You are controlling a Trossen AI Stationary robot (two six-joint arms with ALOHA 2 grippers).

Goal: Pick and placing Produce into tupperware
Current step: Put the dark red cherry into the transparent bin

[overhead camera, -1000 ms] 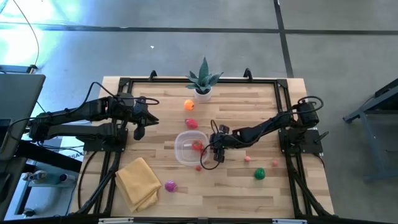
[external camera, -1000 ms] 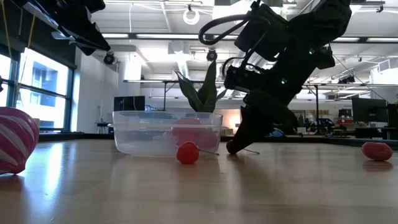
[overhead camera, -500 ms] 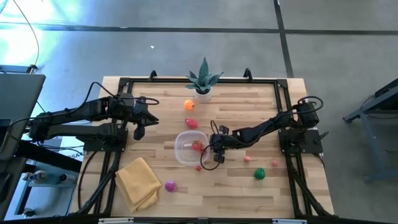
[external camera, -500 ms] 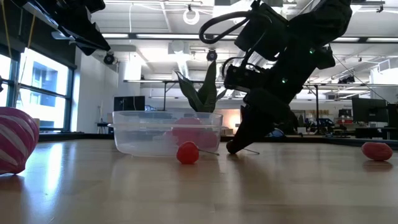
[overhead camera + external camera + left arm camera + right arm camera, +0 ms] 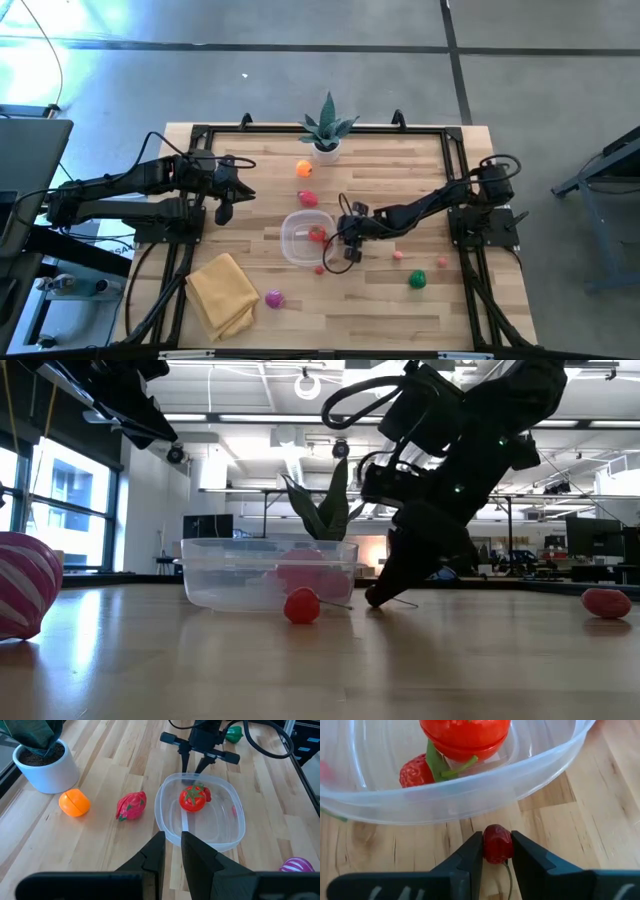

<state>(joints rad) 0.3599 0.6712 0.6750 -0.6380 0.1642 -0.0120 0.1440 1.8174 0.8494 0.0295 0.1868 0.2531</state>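
The clear tupperware (image 5: 301, 239) stands mid-table and holds a red tomato (image 5: 192, 798) and a strawberry (image 5: 416, 770). My right gripper (image 5: 345, 250) is down at the table just outside its right rim, shut on a small dark red cherry (image 5: 497, 843). On the bare wood lie an orange piece (image 5: 304, 168), a pink-red fruit (image 5: 308, 198), a small red piece (image 5: 319, 269), a pink piece (image 5: 398, 255), a green piece (image 5: 417, 280) and a magenta one (image 5: 273, 298). My left gripper (image 5: 171, 851) hovers left of the container, fingers almost together, holding nothing. My right gripper pinches the cherry's round body (image 5: 496, 851) between its two fingertips (image 5: 474, 851). The fingers slant down from the table's right side (image 5: 378, 596). The cherry sits at table level beside the container wall, and its thin stem (image 5: 507, 871) trails out on the wood.
A spiky green plant in a white pot (image 5: 327, 132) stands at the far edge. A folded yellow cloth (image 5: 222, 293) lies at the near left. A black frame (image 5: 420, 130) runs round the tabletop. Bare wood lies between the container and the near edge.
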